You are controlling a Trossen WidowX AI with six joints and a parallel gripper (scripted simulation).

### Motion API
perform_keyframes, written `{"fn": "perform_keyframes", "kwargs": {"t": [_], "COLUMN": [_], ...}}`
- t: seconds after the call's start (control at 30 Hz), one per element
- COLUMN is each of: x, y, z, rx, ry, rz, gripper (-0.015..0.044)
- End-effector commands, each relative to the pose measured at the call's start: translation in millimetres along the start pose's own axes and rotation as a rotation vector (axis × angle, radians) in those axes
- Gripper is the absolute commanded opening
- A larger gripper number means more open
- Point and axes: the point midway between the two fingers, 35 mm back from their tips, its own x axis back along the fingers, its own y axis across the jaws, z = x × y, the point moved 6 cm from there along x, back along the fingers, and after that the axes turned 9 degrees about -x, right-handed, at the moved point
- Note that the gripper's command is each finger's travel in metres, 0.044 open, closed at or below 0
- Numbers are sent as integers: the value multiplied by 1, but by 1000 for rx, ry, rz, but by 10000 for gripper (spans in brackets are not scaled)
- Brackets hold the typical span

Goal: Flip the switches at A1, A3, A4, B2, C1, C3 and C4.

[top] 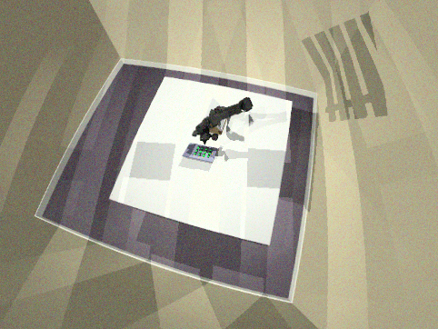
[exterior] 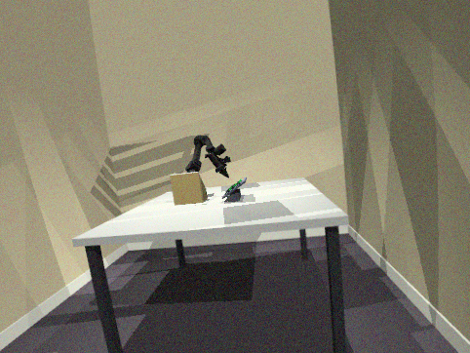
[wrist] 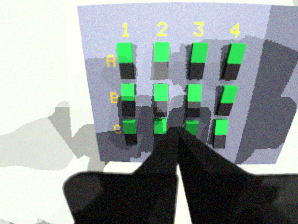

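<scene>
The tilted panel (top: 206, 160) (exterior: 244, 180) (wrist: 95, 30) carries rows A to C and columns 1 to 4 of rocker switches, each with a green far half and a darker near half. In the wrist view, A1 (wrist: 125, 52), A3 (wrist: 199, 52), A4 (wrist: 236, 53), C1 (wrist: 129, 127) and C4 (wrist: 220, 127) show black near halves. A2 (wrist: 161, 51) and B2 (wrist: 161, 93) show lighter, greyer near halves. Which ends are raised is hard to tell. My gripper (top: 204, 143) (exterior: 227, 176) (wrist: 175, 132) is shut and empty, above the panel's near side. It partly hides C2 and C3 (wrist: 192, 127).
A tan block (exterior: 187, 189) (top: 215, 130) stands on the white table (top: 204, 200) (exterior: 171, 221) close to the arm's base. Shadows of the arm fall across the lower and right parts of the panel.
</scene>
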Motion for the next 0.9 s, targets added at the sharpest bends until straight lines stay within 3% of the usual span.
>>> {"fn": "perform_keyframes", "kwargs": {"t": [0.0,0.27,0.87], "x": [0,-34,-53], "y": [8,8,8], "z": [12,14,14], "rx": [-3,-3,-4], "ry": [-4,-29,-30], "rz": [5,0,-2], "gripper": [0,0,0]}}
